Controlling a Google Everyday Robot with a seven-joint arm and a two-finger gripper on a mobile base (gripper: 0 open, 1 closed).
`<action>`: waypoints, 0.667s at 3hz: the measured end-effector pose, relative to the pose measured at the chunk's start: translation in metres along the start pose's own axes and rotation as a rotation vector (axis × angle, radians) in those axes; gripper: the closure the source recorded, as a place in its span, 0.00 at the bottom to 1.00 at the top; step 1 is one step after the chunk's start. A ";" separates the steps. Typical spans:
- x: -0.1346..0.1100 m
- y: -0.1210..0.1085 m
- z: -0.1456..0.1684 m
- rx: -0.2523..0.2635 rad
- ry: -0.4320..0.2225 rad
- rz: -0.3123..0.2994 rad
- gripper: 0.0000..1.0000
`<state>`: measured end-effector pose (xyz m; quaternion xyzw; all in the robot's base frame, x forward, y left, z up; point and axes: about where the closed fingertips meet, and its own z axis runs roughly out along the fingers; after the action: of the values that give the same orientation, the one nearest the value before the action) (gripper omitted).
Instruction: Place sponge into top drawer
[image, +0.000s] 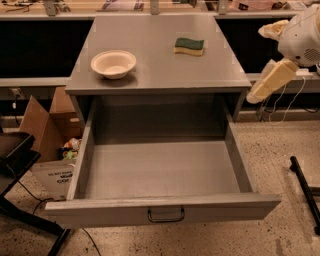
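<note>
You will find the sponge (189, 46) lying flat on the grey cabinet top (160, 75), toward its back right part, with the dark green scouring side up and the yellow foam showing along the near edge. It is well apart from the cream bowl (113, 63), which stands upright on the left side of the same top. Below them the top drawer (160, 175) is pulled far out toward you, its grey floor and walls in full sight, and the dark bail handle (166, 216) hangs at the centre of its front panel. The gripper (256, 64) is off to the right of the cabinet, near its right front corner and well above the level of the top, beside the surface and not over it. It touches neither the sponge nor the drawer. Its two cream fingers (272, 80) seem to be spread wide with nothing between them, though the upper one is partly cut off against the white arm (302, 35), so take that with some caution. An opened cardboard box (45, 125) with clutter inside sits on the speckled floor (270, 150) to the left of the drawer, and a dark stand (15, 155) is at the left edge. A black bar (305, 185) lies on the floor at the right.
</note>
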<state>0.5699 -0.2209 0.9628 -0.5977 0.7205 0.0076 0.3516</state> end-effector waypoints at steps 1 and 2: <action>0.010 -0.043 0.028 0.100 -0.207 0.080 0.00; 0.013 -0.056 0.041 0.122 -0.270 0.113 0.00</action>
<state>0.6385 -0.2305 0.9477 -0.5272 0.6983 0.0642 0.4799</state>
